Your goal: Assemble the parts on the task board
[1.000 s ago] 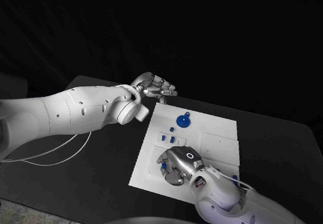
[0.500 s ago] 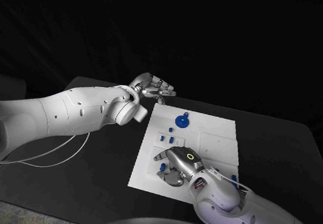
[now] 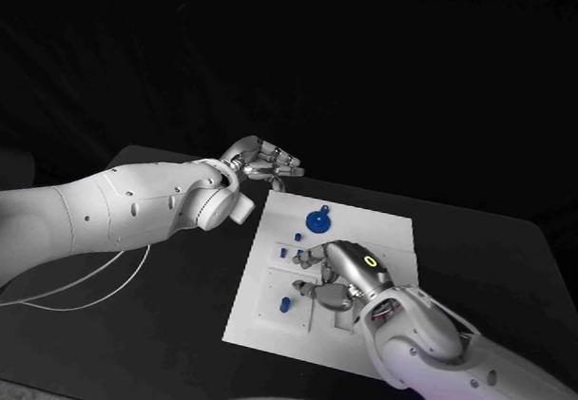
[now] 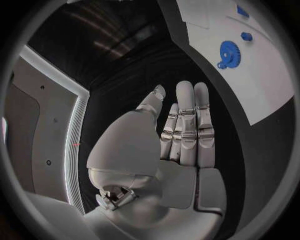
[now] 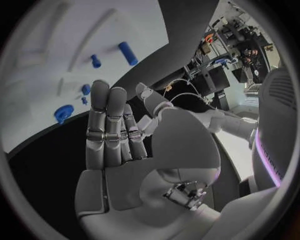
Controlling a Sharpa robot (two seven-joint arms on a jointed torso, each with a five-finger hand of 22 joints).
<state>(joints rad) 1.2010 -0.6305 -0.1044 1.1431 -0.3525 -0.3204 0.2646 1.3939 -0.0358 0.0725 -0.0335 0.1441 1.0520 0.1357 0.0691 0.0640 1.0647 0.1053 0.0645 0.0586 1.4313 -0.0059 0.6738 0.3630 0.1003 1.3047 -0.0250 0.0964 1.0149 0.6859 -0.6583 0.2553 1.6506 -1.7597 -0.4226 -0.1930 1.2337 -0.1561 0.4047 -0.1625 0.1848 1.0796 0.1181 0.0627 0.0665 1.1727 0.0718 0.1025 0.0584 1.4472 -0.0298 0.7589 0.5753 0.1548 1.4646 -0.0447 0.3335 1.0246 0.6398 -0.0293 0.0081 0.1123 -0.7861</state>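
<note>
Task board (image 3: 371, 346) under right hand (image 3: 337, 276), blue gear (image 3: 317, 222) just beyond

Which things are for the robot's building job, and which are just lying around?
For the job:
task board
blue gear
small blue pieces
right hand
left hand

Just there:
black table
white cable

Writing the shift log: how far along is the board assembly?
Early, by the look of it. Possibly done: a blue gear sits on the task board; whether it is seated, I cannot tell. In hand: nothing; the right hand hovers over the board's middle, fingers straight in its wrist view, and the left hand waits beyond the far corner. Left: small blue parts lie loose.
</note>
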